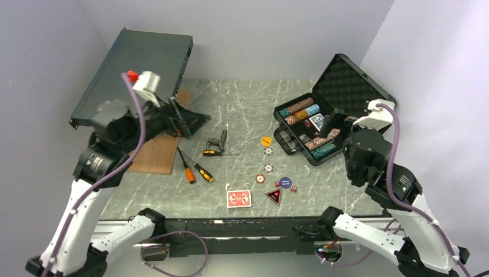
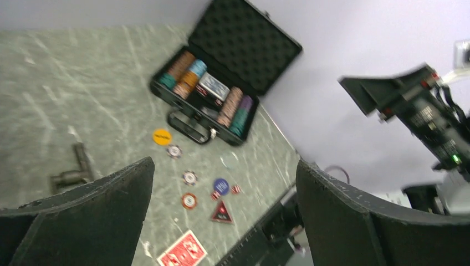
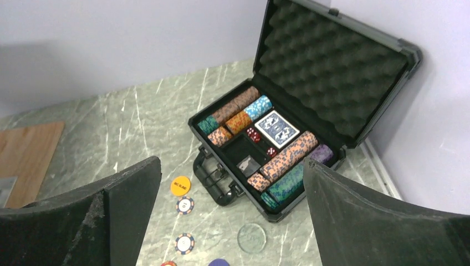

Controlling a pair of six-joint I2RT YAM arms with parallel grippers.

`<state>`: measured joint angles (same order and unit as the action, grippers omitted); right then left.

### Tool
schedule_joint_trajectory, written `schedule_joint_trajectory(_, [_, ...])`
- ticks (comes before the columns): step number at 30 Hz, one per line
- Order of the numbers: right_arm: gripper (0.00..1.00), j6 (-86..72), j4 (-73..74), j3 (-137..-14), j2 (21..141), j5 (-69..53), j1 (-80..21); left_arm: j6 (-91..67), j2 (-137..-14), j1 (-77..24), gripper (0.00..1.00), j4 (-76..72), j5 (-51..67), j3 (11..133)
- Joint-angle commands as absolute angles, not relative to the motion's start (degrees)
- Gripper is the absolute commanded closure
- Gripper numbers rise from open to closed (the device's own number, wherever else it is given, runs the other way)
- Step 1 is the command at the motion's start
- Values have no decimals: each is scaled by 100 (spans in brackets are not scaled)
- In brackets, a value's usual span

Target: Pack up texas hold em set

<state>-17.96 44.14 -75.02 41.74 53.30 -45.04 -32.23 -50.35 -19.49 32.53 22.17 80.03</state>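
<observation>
Black hard plastic case (image 1: 352, 83), foam-lined, lies open at the far right of the grey marbled bench (image 1: 242, 104), with its lid raised and its handle (image 3: 213, 180) facing the bench centre.

Contents: rows of striped poker chips (image 3: 238, 111), blue-backed card deck (image 3: 276, 128), three red dice (image 3: 253, 134).

Loose on the bench, near the case on its handle side: orange round dealer button (image 1: 266, 140), three loose striped chips (image 1: 268, 168), blue round button (image 1: 285, 182), black triangular button (image 1: 274, 196), clear disc (image 1: 304, 171), red-backed card deck (image 1: 239, 198).

Left gripper (image 2: 224, 162): released, fingers spread wide, nothing between them; held at the left side, well apart from the case.

Right gripper (image 3: 233, 162): released likewise, empty; held above the bench near the case.
</observation>
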Motion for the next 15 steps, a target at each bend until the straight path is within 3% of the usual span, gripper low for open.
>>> schedule_joint_trajectory(1, [0, -2392, 4767, -7345, 4388, 5159, -4519, -3208, -5459, -3327, 1, 3033, 1215, 7996])
schedule_joint_trajectory(7, [0, -2673, 5269, -7052, 4445, 4490, -4518, -3093, -6090, -4818, 1, 3120, 224, 7996])
schedule_joint_trajectory(15, [0, -3277, 5186, -5824, 3806, 2763, -4518, -3409, -6497, -5704, 1, 3102, -328, 7396])
